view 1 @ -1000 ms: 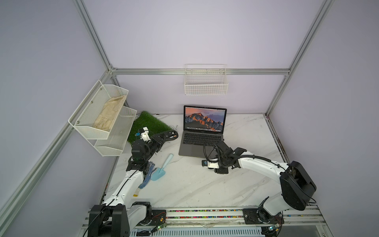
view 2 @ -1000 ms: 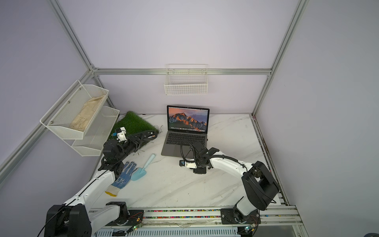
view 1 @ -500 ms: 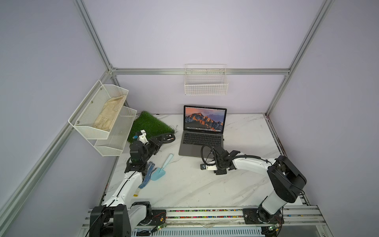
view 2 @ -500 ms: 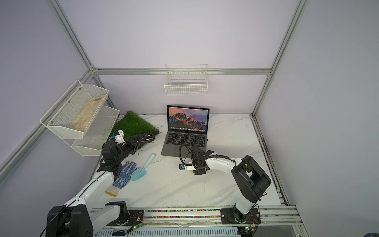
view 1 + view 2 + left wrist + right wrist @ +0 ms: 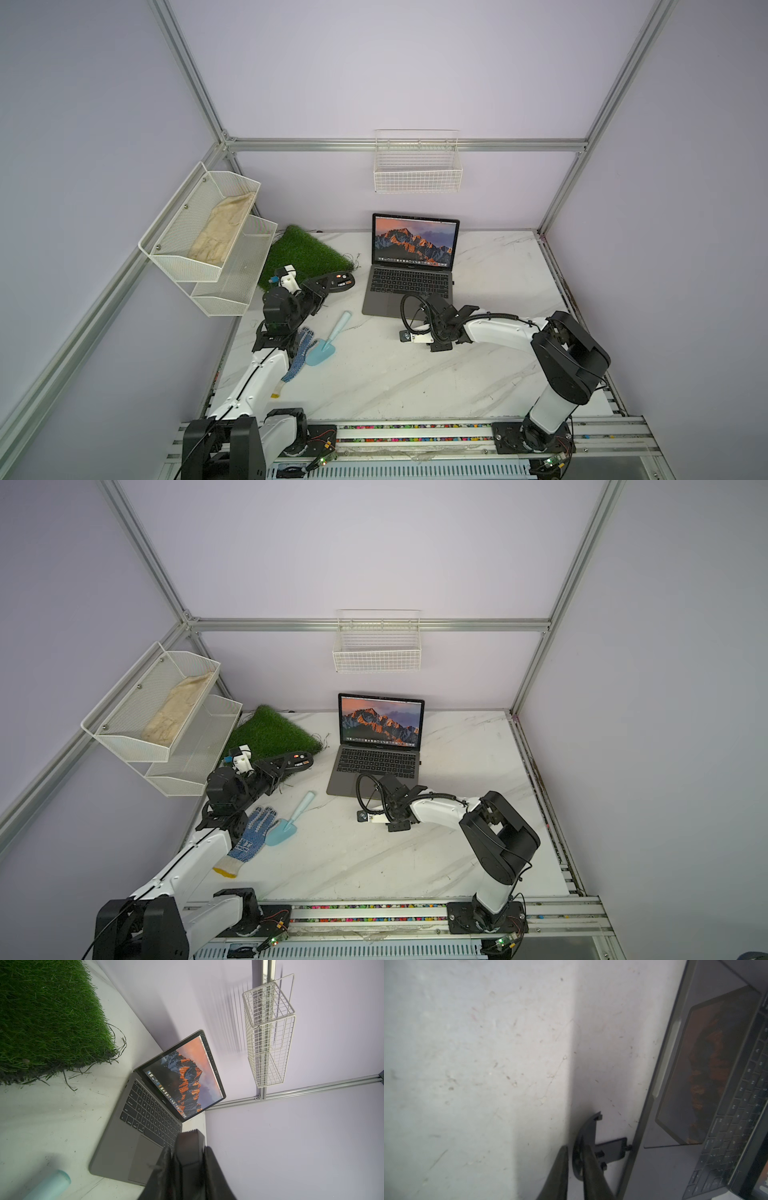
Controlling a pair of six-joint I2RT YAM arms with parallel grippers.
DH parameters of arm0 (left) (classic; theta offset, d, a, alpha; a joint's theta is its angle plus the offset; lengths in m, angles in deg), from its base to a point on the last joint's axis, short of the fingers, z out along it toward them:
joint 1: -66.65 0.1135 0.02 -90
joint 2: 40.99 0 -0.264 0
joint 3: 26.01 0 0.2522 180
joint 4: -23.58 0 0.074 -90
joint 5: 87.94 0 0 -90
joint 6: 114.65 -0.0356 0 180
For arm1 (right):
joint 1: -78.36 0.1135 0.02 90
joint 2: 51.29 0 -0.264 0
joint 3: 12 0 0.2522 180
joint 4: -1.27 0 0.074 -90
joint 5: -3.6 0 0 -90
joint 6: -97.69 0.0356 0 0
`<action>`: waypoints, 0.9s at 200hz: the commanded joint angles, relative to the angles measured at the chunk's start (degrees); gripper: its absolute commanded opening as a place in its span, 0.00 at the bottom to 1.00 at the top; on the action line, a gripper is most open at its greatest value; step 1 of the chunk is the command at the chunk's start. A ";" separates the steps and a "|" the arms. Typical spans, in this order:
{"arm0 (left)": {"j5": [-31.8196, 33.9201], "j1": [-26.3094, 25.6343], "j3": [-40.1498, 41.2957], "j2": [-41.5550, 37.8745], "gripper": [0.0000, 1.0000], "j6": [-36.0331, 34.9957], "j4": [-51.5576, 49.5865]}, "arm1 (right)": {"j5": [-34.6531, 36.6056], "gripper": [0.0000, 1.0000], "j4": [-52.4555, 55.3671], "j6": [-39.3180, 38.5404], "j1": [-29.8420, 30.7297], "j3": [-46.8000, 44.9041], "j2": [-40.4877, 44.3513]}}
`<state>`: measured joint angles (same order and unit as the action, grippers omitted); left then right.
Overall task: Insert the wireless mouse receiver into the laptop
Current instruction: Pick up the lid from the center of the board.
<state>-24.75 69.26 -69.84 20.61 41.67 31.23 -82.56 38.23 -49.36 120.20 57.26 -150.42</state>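
- In the lower left of a top view, a blue dotted fabric work glove (image 5: 253, 829) and a light-blue plastic trowel (image 5: 291, 818) lie side by side on the white marble table (image 5: 374, 866).
- Low in the right wrist view, our right gripper (image 5: 575, 1153) keeps a narrow gap astride the rim of the black half-round flat cover piece (image 5: 588, 1127). The piece is just beside the front edge of the slim dark-grey metal laptop (image 5: 675, 1076). We cannot tell whether the gripper pinches it.
- Left of centre in a top view, our left gripper (image 5: 320, 287) is clamped on the black oval plastic mouse (image 5: 340, 281).
- The laptop stands open mid-frame in both top views, its screen showing orange mountains.
- The tiny dark wireless mouse receiver is too small for us to pick out.
- Farther back, toward the upper left, lies a green artificial-grass mat (image 5: 303, 253).
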 commanded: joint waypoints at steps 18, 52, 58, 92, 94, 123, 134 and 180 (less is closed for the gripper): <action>-0.88 0.61 1.07 -0.76 0.00 -1.71 3.66 | 1.26 0.00 4.81 5.33 0.33 -0.72 -2.95; -2.67 0.57 -0.01 0.33 0.00 -3.15 3.58 | -3.81 0.00 5.80 16.21 0.69 3.05 6.81; -3.08 0.57 -0.46 0.51 0.00 -3.72 3.36 | -6.53 0.00 6.20 19.02 0.70 4.15 9.28; -5.56 -0.09 -3.87 2.21 0.00 -5.39 3.16 | -15.44 0.00 3.89 31.98 0.12 7.15 20.26; -5.72 -0.27 -4.17 2.36 0.00 -5.45 3.15 | -15.59 0.00 3.81 32.81 -0.02 7.16 21.60; -6.95 -4.18 -8.04 4.42 0.00 -6.21 3.46 | -15.85 0.00 -2.61 50.99 -6.85 8.47 26.88; -6.94 -6.30 -9.20 5.28 0.00 -5.96 4.48 | -18.65 0.00 -4.12 58.62 -11.24 9.26 28.29; -11.88 -13.09 -14.07 12.69 0.00 4.15 19.92 | -30.66 0.00 -15.90 86.91 -20.33 9.19 31.46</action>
<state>-32.31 58.58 -79.04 30.21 39.49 37.31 -103.09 30.80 16.86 100.79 65.74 -119.62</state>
